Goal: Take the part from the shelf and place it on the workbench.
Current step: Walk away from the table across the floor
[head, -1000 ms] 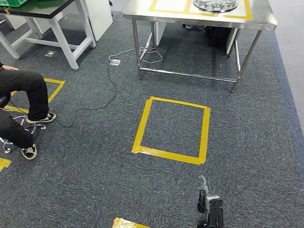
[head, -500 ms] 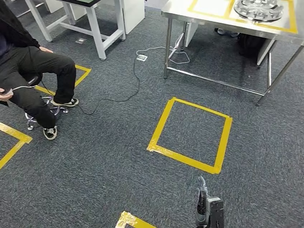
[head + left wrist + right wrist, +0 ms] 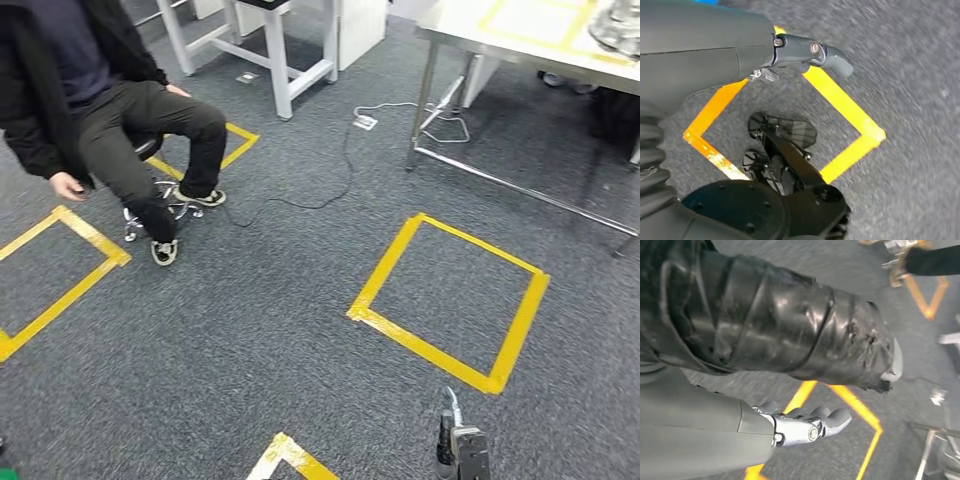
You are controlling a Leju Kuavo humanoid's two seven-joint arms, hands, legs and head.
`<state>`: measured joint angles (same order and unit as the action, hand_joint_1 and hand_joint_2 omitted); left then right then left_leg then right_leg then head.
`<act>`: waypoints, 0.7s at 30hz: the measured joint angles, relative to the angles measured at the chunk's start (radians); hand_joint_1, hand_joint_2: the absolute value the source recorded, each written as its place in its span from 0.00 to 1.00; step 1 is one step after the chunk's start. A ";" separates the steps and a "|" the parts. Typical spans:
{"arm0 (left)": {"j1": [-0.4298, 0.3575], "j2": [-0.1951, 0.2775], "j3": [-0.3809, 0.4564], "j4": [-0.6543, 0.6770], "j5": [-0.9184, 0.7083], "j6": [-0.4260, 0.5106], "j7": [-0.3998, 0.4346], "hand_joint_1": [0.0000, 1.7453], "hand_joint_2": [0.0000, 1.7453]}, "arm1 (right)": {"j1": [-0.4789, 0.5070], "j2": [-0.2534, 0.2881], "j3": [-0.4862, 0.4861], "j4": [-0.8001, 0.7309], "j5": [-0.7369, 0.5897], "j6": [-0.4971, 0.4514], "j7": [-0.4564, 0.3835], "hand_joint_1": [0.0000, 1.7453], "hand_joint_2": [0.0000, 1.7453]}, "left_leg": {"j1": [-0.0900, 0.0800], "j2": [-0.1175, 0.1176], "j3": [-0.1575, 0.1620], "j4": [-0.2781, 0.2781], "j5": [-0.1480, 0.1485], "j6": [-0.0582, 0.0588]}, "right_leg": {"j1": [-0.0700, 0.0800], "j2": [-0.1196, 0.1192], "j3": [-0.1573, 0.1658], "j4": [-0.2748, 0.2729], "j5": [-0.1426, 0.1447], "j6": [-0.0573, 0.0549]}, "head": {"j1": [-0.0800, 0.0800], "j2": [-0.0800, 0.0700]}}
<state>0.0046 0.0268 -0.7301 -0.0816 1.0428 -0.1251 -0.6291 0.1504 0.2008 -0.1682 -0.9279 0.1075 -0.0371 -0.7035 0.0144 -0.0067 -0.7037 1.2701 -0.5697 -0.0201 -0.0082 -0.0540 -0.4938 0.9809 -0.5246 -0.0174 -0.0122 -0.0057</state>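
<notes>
A robot's downward view of a grey carpeted floor (image 3: pixel 249 340). The landmark is a square outlined in yellow tape (image 3: pixel 451 300) on the carpet, right of centre.

Beyond the square stands a steel table (image 3: pixel 521 45) with its own yellow tape marking. At that table's far right corner, cut by the picture edge, lies a round silver metal part (image 3: pixel 620 22). It may be the task's part or one like it; the pictures do not settle that, and no shelf is in sight.

Far to the left of the square a person (image 3: pixel 98 110) in dark clothes sits on a wheeled chair, feet on the carpet. A thin cable (image 3: pixel 324 195) runs across the floor between the person and the square, ending near a floor socket.

Just on the near side of the square hangs the right hand (image 3: pixel 453 445), seen end-on. The right wrist view shows the right hand (image 3: pixel 806 425) with fingers stretched out together and a dark cover above it, nothing held. In the left wrist view the left hand (image 3: pixel 806 50) hangs over another taped square, fingers straight, holding nothing.

Judging by its look, the part is stiff, smooth and probably heavy, with a slippery polished surface. A firm hold on the rim, likely with both hands on opposite sides, seems safest.
</notes>
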 joint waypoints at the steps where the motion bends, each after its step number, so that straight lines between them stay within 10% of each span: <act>1: 0.002 0.000 -0.004 0.001 0.009 0.000 0.000 0.00 1.00 | 0.000 -0.009 -0.008 0.022 0.016 -0.016 0.000 0.00 0.00 | 0.001 0.006 0.029 -0.050 0.029 0.001 | 0.000 -0.013 0.002 0.000 -0.002 0.002 | 0.000 0.000; 5: 0.002 -0.003 -0.019 0.005 0.037 -0.002 -0.002 0.00 1.00 | -0.014 -0.047 -0.019 0.140 0.069 -0.085 0.000 0.00 0.00 | -0.007 0.070 0.144 -0.262 0.090 0.017 | 0.009 -0.050 0.009 0.003 -0.016 0.020 | 0.000 0.000; 12: 0.001 -0.004 -0.023 0.006 0.044 -0.002 -0.002 0.00 1.00 | -0.025 -0.062 -0.019 0.201 0.083 -0.106 0.001 0.00 0.00 | -0.010 0.059 0.144 -0.266 0.085 0.027 | 0.010 -0.062 0.011 0.001 -0.021 0.029 | 0.003 0.000; 17: -0.001 -0.008 -0.040 0.016 0.053 -0.002 -0.004 0.00 1.00 | -0.040 -0.096 -0.018 0.349 0.093 -0.119 0.000 0.00 0.00 | -0.006 -0.036 0.142 -0.276 0.096 0.057 | 0.000 0.053 -0.134 0.304 -0.148 0.053 | 0.018 0.000; 21: -0.002 -0.014 -0.045 0.018 0.068 -0.004 -0.006 0.00 1.00 | -0.060 -0.108 -0.018 0.437 0.112 -0.133 0.000 0.00 0.00 | -0.006 -0.092 0.145 -0.273 0.095 0.051 | -0.006 0.117 -0.051 0.072 -0.006 0.043 | 0.017 0.000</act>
<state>0.0023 0.0131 -0.7748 -0.0637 1.1106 -0.1292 -0.6348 0.0907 0.0926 -0.1860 -0.4912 0.2193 -0.1700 -0.7033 0.0083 -0.0990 -0.5588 0.9972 -0.4747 0.0309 -0.0146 0.0626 -0.5450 1.0532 -0.5310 0.0258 0.0052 -0.0057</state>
